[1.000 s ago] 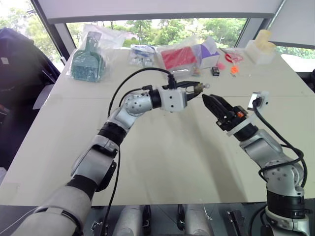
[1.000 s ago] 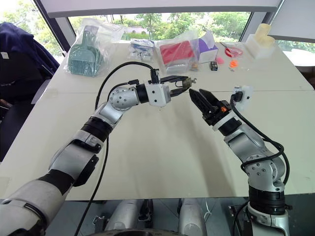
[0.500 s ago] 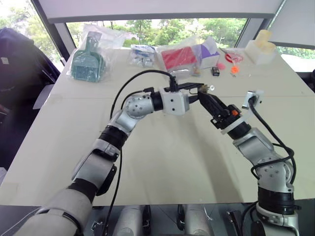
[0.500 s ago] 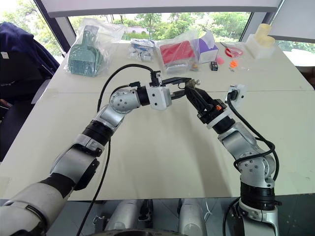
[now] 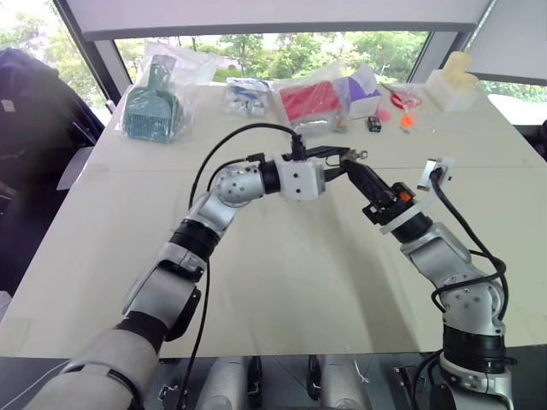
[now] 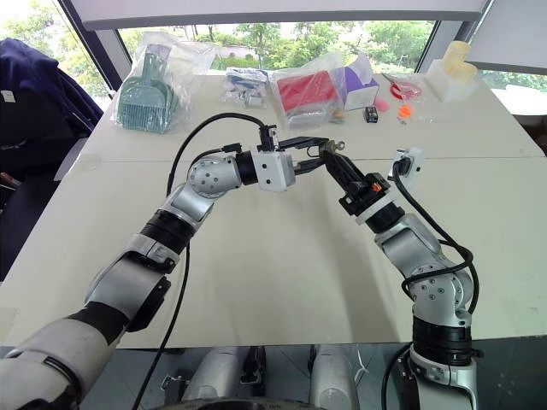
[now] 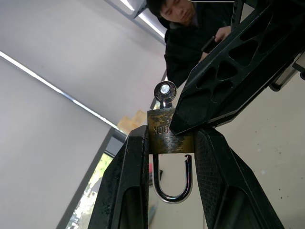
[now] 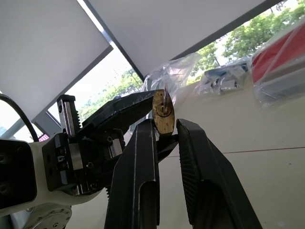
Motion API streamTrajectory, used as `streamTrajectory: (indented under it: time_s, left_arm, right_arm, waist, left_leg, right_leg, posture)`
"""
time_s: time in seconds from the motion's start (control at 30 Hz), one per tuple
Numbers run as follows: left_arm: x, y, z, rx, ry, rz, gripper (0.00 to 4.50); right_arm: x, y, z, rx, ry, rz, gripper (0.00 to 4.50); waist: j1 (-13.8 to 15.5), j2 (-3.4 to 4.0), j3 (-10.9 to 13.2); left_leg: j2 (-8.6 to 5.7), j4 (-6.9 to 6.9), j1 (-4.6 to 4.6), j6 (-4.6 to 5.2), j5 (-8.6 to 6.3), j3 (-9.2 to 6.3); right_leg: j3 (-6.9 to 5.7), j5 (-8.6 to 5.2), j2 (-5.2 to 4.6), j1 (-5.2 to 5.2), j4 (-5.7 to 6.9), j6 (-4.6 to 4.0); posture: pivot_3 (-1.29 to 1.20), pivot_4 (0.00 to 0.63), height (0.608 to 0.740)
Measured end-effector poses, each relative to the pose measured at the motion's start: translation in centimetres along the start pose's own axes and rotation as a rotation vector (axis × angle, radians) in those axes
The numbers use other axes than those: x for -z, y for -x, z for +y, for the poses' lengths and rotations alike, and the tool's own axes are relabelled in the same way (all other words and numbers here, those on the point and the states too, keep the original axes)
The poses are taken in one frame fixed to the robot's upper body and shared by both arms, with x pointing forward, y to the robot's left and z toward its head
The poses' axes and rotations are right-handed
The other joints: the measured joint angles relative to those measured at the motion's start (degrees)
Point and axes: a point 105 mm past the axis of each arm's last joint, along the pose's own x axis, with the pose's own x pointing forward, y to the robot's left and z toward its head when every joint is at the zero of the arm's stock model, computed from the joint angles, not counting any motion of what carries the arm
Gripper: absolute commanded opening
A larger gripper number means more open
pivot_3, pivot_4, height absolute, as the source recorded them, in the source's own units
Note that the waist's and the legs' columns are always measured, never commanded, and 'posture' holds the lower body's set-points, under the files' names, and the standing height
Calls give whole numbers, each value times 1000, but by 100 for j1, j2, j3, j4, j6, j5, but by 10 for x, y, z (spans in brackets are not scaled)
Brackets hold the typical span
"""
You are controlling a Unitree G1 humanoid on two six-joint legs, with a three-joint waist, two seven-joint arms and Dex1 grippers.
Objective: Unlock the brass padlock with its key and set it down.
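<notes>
Pale bench (image 5: 282,282), wide and bare in the near part, set against a window with green trees beyond.

Mid-bench, raised above the surface: both arms meet. Left pincer (image 7: 169,143) is clamped on the brass padlock (image 7: 164,136), one finger flat on each side of the body. Shackle (image 7: 172,183) hangs between the fingers with one leg out of the body, so it stands unlocked. Key (image 7: 165,91) sits in the opposite end of the lock, round head sticking out.

Right pincer (image 8: 164,131) comes in from the robot's right, fingers drawn narrow about the padlock's key end. In the left wrist view one of its fingertips (image 7: 190,121) presses on a corner of the brass body. Whether it truly grips the key, cannot tell.

Far edge of bench, from the robot's left to right: green dustpan in a clear bag (image 5: 152,107), small bagged item (image 5: 248,94), red pack in plastic (image 5: 309,101), purple-and-white box (image 5: 363,92), small black item (image 5: 374,124), orange bits (image 5: 407,121), red scissors (image 5: 402,100), pale yellow object (image 5: 453,81) at the corner.

A person in dark clothing (image 7: 195,33) shows beyond, in the left wrist view.
</notes>
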Motion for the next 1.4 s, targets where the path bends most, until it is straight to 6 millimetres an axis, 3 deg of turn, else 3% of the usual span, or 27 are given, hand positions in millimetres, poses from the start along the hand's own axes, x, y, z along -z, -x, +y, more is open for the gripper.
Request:
streamTrajectory:
  time_s: [0.03, 0.23, 0.47, 0.73, 1.0, 1.4]
  left_arm:
    - [0, 1, 0, -3, 3, -2, 1971]
    - [2, 6, 8, -22, 25, 18, 4080]
    - [3, 11, 2, 35, 144, 28, 4080]
    - [2, 18, 7, 39, 189, 45, 4080]
    - [24, 32, 19, -68, 449, 132, 4080]
    - [26, 19, 17, -67, 471, 123, 4080]
  right_arm:
    - [1, 0, 0, 3, -3, 0, 67]
    - [6, -2, -1, 7, -9, 19, 67]
    - [6, -2, -5, 30, 13, 15, 67]
    - [6, -2, -6, 36, 6, 6, 67]
    - [4, -2, -7, 43, 7, -1, 67]
    - [5, -2, -4, 36, -5, 10, 67]
  waist:
    - [1, 0, 0]
    - [1, 0, 0]
    - [-11, 1, 0]
    - [-2, 1, 0]
    - [-4, 1, 0]
    - [-4, 1, 0]
  left_leg:
    - [0, 0, 0, 0, 0, 0]
    - [0, 0, 0, 0, 0, 0]
    - [0, 0, 0, -1, 1, 0]
    - [-1, 0, 2, -3, 2, -2]
    - [-1, 0, 3, -5, 3, -3]
    - [-3, 0, 5, -5, 3, -5]
  right_leg:
    - [0, 0, 0, 0, 0, 0]
    - [0, 0, 0, 0, 0, 0]
    - [0, 0, 1, 1, 1, 0]
    - [0, 0, 2, 3, 2, 0]
    - [0, -1, 4, 5, 4, 1]
    - [0, -1, 4, 9, 2, 0]
  posture:
    - [0, 150, 735]
    - [0, 150, 735]
    - [0, 150, 735]
    - [0, 150, 735]
    - [0, 150, 735]
    - [0, 150, 735]
